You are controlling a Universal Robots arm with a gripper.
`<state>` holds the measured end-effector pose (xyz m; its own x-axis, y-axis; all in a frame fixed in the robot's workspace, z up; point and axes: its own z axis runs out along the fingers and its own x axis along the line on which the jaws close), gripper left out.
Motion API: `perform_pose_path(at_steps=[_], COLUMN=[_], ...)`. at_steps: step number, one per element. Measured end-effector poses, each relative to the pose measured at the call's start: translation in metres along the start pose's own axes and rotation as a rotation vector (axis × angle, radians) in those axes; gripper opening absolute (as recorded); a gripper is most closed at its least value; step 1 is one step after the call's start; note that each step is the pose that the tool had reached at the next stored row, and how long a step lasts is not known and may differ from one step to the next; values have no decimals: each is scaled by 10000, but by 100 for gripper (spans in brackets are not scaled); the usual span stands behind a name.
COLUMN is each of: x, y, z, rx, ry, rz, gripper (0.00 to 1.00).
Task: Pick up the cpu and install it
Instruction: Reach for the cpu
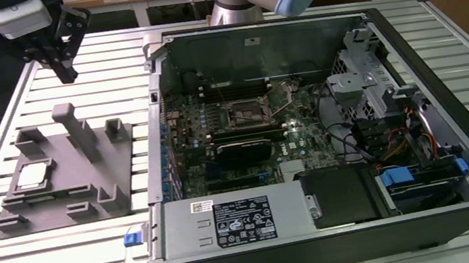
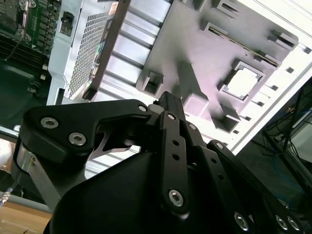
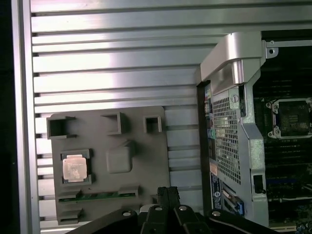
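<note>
Grey fixture (image 1: 66, 194) holding unpicked cpu (image 1: 33, 175); approach step, gripper (image 1: 66, 75) closed and empty, raised near its far edge; needs opening, centring

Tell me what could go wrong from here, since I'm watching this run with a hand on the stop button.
The gripper hangs shut above the table, away from the cpu; descending shut, it could press on the chip. The cpu lies in a recess of the grey fixture near upright posts, which it might clip. The socket sits inside the computer case, whose wall could catch the gripper.
</note>
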<state>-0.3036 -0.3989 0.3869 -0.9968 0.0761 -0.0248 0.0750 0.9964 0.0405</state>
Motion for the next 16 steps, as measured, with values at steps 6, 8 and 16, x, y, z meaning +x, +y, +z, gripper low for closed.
perform_pose_path(at_steps=[6, 8, 16], x=[51, 67, 135], y=[-4, -5, -10], z=[0, 1, 1], rx=[1, 0, 1], ry=[0, 0, 1], rz=[1, 1, 1], gripper=[11, 11, 11])
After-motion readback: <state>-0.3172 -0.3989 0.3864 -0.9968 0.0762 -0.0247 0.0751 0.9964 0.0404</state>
